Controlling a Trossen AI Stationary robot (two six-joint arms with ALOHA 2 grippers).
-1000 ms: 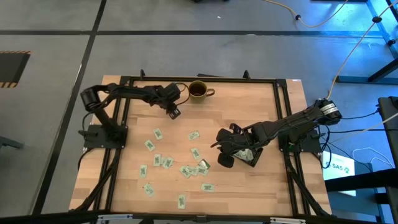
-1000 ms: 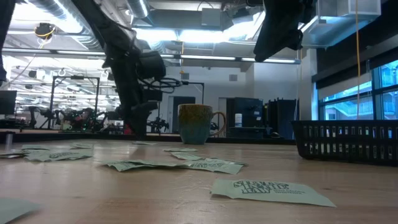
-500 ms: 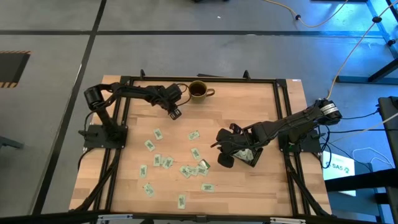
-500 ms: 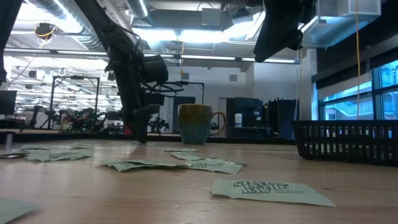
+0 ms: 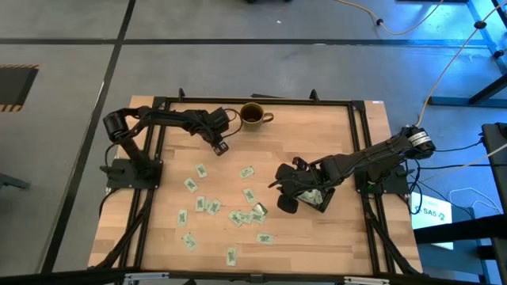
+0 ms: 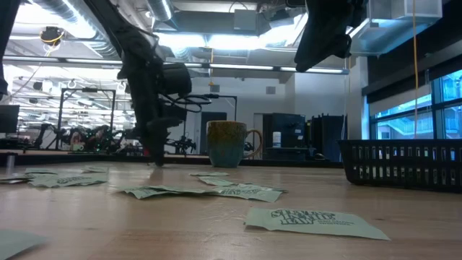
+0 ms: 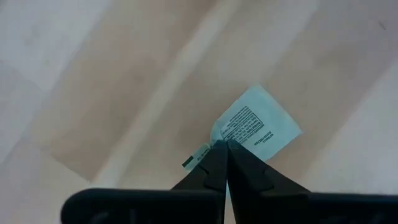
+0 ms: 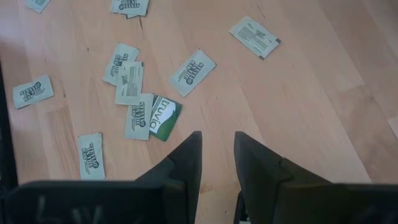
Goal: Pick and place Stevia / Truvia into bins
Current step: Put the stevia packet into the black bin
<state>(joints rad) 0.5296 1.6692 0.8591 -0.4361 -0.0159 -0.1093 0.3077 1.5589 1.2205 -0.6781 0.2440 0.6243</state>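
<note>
High view: pale wooden table inside a black frame, on a grey floor crossed by dark lines. Scattered over the near-left half, many Stevia / Truvia sachets, flat, mostly printed side up. At the far edge, a brown and blue-green mug with handle to the right. Near the right side, a black bin, largely covered by the right gripper hanging above it, fingers slightly parted around nothing. Just left of the mug, the left gripper down at the tabletop, fingers pinched tight on the middle of one sachet; in the left wrist view, that packet white with small print, lying on the wood. In the right wrist view, a dark green Truvia packet overlapping paler ones. Low view: mug standing upright mid-table, bin's mesh wall at right, sachets lying flat in front. Beyond the table, an open workshop: ceiling ducts, strip lights, dark cabinets, tall windows at far right.
</note>
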